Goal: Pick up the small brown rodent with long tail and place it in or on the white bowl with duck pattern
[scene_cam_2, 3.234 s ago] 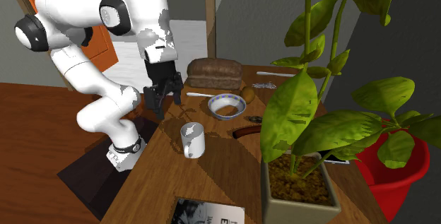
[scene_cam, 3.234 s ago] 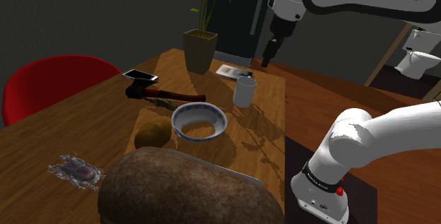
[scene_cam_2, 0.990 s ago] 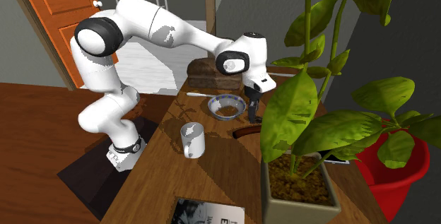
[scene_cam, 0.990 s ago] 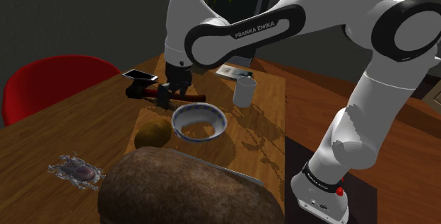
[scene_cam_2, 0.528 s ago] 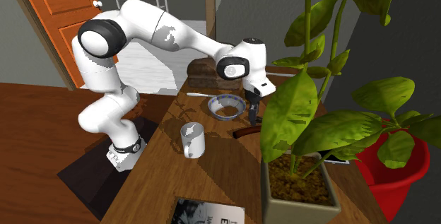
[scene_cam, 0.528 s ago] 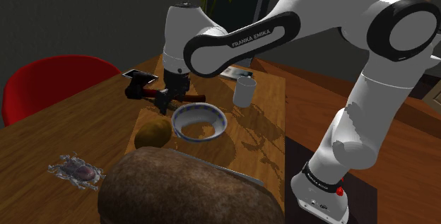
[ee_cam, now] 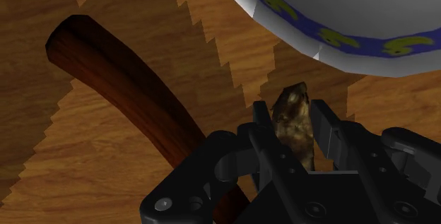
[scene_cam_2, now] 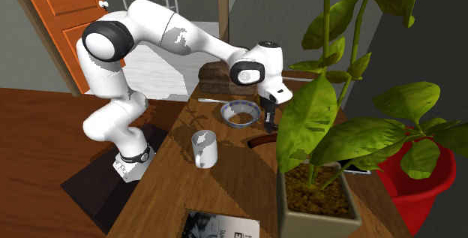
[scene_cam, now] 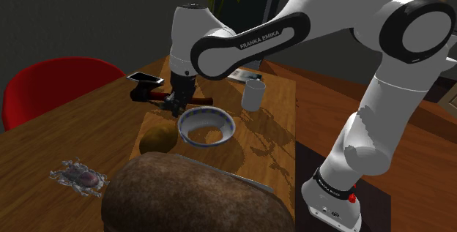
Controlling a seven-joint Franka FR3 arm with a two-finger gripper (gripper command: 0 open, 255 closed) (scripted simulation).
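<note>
"What sort of place is this?"

"A home, I'd say a dining room. There's a wooden table (scene_cam: 95, 132) with a red chair (scene_cam: 44, 84) drawn up to it."

"Anything else?"

"A loaf of bread (scene_cam: 190, 197), a white mug (scene_cam: 253, 95) and a potted plant (scene_cam_2: 318, 199) stand on the table. An orange panelled door (scene_cam_2: 64, 26) is behind."

We see a wooden table (scene_cam: 95, 128). On it stand a white bowl (scene_cam: 229, 126), a white mug (scene_cam: 253, 95) and a potted plant (scene_cam_2: 319, 203); a brown loaf (scene_cam: 190, 197), a phone (scene_cam: 145, 78) and a hatchet (scene_cam: 146, 94) lie there too.
</note>
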